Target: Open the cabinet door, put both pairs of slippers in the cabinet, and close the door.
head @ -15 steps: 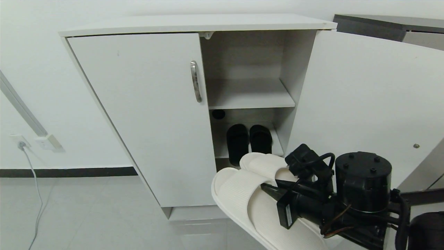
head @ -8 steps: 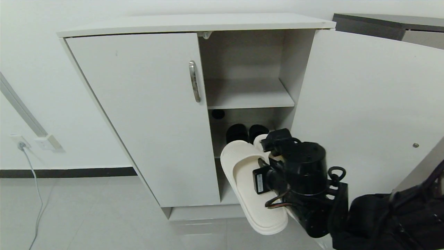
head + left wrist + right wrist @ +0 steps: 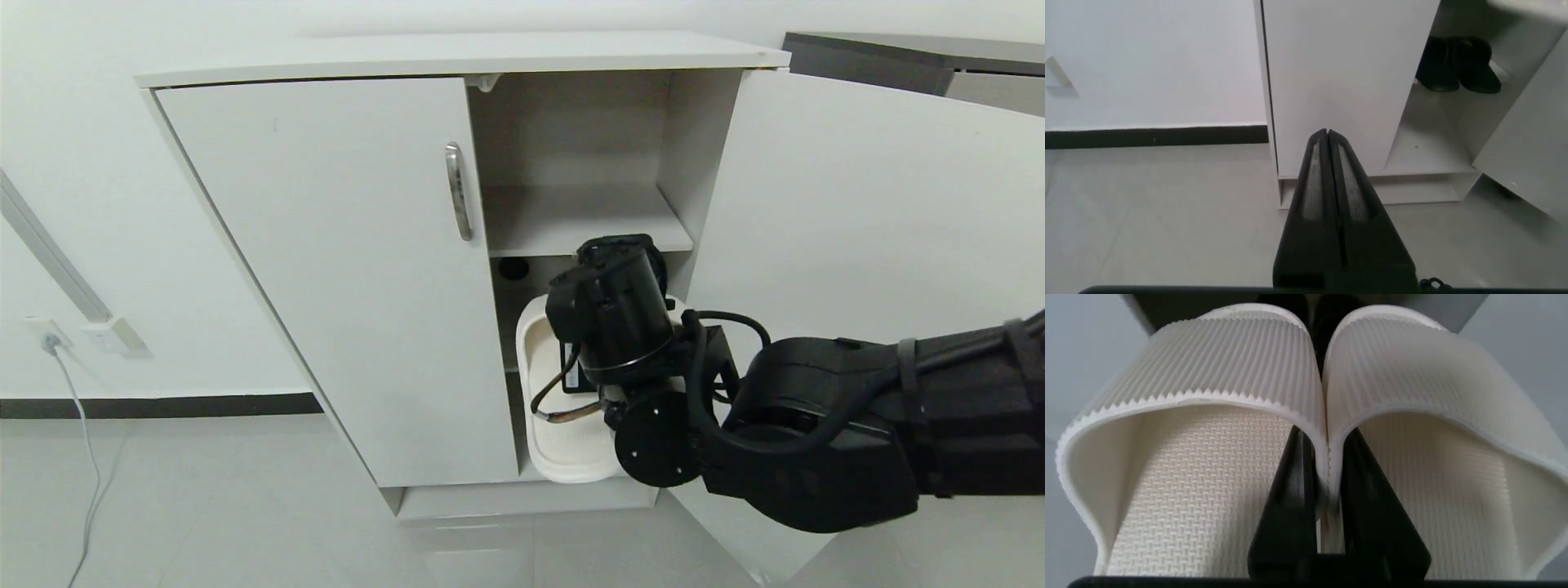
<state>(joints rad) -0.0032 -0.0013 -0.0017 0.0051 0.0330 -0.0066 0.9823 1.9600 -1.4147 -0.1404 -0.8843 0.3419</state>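
The cabinet point(image 3: 457, 53) is recorded at the centre of the head view, its left door point(image 3: 326, 269) shut and its right door point(image 3: 857, 245) swung open. The white slippers point(image 3: 563, 445) are held at lower centre, in front of the open lower compartment, pinched together by their inner edges in the right gripper point(image 3: 1325, 453). The black slippers point(image 3: 1458, 65) are noted on a shelf inside. The left gripper point(image 3: 1327, 139) is closed on nothing, apart from the cabinet.
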